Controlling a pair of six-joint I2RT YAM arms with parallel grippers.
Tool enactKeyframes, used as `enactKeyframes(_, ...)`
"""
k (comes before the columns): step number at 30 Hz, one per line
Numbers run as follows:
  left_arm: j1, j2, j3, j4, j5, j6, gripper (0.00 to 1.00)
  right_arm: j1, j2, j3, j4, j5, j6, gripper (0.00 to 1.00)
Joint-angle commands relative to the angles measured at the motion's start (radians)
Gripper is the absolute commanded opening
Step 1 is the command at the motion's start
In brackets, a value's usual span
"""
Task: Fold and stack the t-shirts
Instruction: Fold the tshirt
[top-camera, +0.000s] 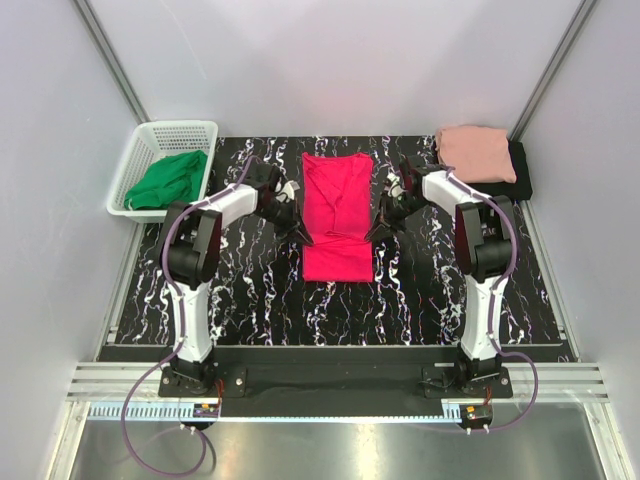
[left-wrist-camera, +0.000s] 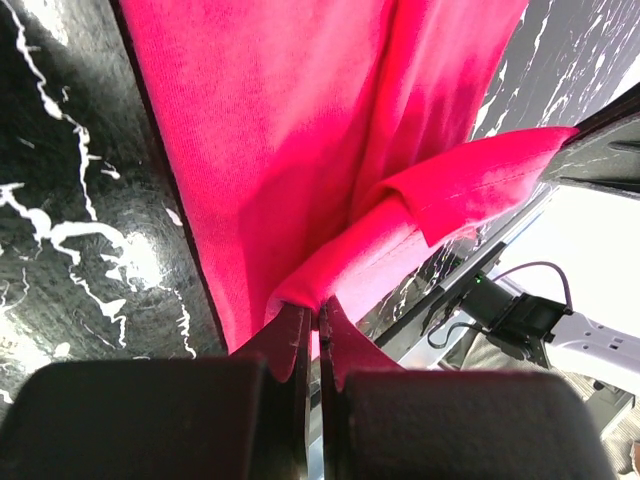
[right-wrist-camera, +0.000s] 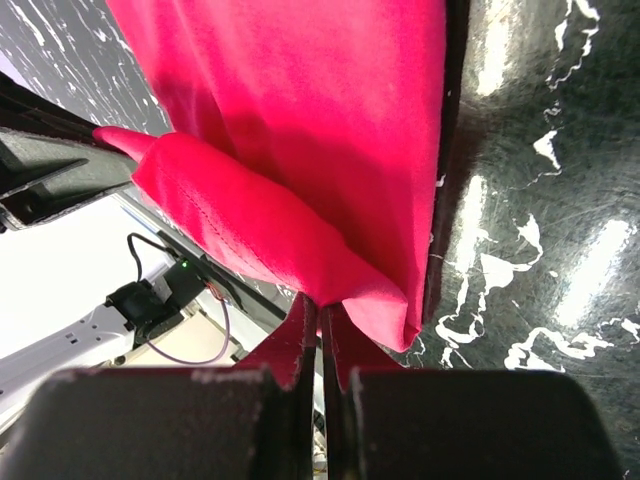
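Both the left gripper and right gripper were pinching opposite edges of the bright crimson-pink cloth t-shirt, which lay narrow on the black marbled table. We judged the crosswise fold in hand; the next move called for letting go of both edges.

I see that the bright pink t-shirt is soft cloth. It is matt, and close up it has a fine knit. The worktop is hard and smooth, black with white veins like marble, and shiny where the light hits it. The basket looks like white plastic. The pale pink t-shirt looks like soft matt cloth too.
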Motion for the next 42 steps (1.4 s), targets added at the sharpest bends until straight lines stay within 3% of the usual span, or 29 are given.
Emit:
enactKeyframes(1,0.01,0.015,0.043,-0.006,0.031,0.021,0.0,-0.009,0.017,0.04,-0.007,0.007,-0.016,0.0)
enactKeyframes(2,0.011,0.018,0.047,-0.008,0.033,0.022,0.0,-0.009,0.021,0.04,-0.007,0.008,-0.013,0.04)
enactKeyframes(4,0.011,0.021,0.049,-0.015,0.021,0.022,0.17,-0.01,0.028,0.037,-0.005,0.015,-0.015,0.18)
enactKeyframes(11,0.013,0.012,0.054,-0.025,0.001,0.027,0.38,-0.012,0.049,0.06,0.013,0.015,-0.007,0.17)
enactKeyframes(26,0.017,-0.014,0.06,-0.029,-0.006,0.021,0.36,-0.013,0.104,0.204,0.009,-0.008,0.019,0.19)
enactKeyframes(42,0.019,0.004,0.098,-0.031,0.013,0.01,0.33,-0.024,0.11,0.228,-0.01,0.048,0.027,0.25)
